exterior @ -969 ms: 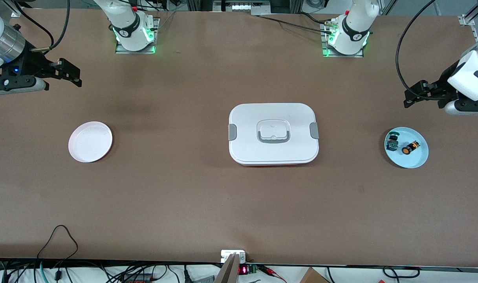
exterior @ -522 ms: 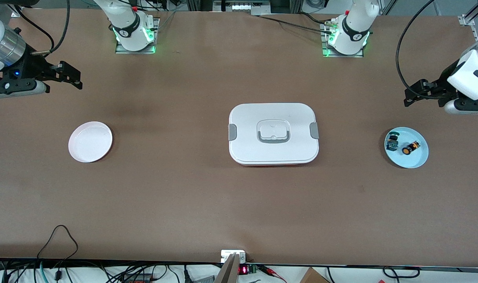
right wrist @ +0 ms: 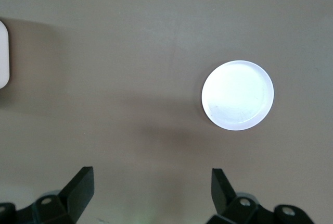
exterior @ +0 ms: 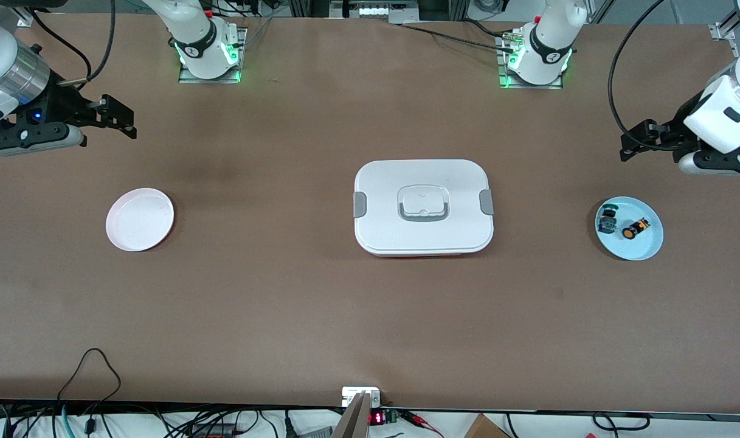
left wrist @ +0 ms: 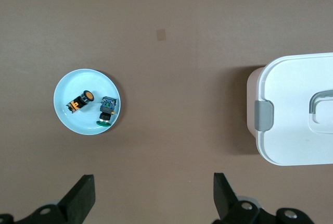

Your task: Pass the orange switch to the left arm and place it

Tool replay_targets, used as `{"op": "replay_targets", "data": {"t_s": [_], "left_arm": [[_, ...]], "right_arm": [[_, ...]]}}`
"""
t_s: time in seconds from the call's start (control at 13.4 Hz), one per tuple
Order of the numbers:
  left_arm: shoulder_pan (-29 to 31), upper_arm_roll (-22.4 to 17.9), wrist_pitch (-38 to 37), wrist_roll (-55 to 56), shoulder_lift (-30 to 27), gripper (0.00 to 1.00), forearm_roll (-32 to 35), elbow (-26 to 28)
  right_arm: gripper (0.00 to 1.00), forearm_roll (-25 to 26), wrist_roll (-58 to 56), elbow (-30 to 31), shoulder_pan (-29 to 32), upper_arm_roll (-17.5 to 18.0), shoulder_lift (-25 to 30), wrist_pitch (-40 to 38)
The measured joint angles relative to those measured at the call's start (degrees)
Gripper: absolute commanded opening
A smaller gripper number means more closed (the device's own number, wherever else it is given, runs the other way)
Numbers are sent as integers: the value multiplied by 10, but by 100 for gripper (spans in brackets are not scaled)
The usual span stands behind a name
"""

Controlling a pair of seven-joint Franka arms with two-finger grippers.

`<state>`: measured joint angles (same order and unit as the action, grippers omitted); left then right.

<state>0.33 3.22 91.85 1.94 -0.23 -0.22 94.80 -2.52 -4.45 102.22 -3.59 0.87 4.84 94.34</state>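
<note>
The orange switch lies on a light blue plate at the left arm's end of the table, beside a similar part with a green cap. It also shows in the left wrist view on that plate. My left gripper is open and empty, high over bare table beside the plate. My right gripper is open and empty, high over bare table at the right arm's end. The white box stands mid-table, its end in the left wrist view.
An empty white plate lies at the right arm's end of the table, also in the right wrist view. A corner of the box shows there too. Cables and a small display run along the table edge nearest the camera.
Both grippers have stayed almost in place. The switch, plates and box have not moved.
</note>
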Motion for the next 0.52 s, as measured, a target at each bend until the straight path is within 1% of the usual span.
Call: {"op": "replay_targets", "data": {"t_s": [0.07,0.15,0.22,0.52], "left_arm": [[0,1,-1,0,0,100,0,0],[0,1,-2,0,0,100,0,0],[0,1,-2,0,0,100,0,0],[0,1,-3,-1,0,100,0,0]], "right_arm": [[100,3,0,0,-42,-46,-4,0],[100,4,0,0,-61,-68,-8,0],[100,6,0,0,-67,-75,-11,0],[100,25,0,-1,-73,-76,-18,1]]}}
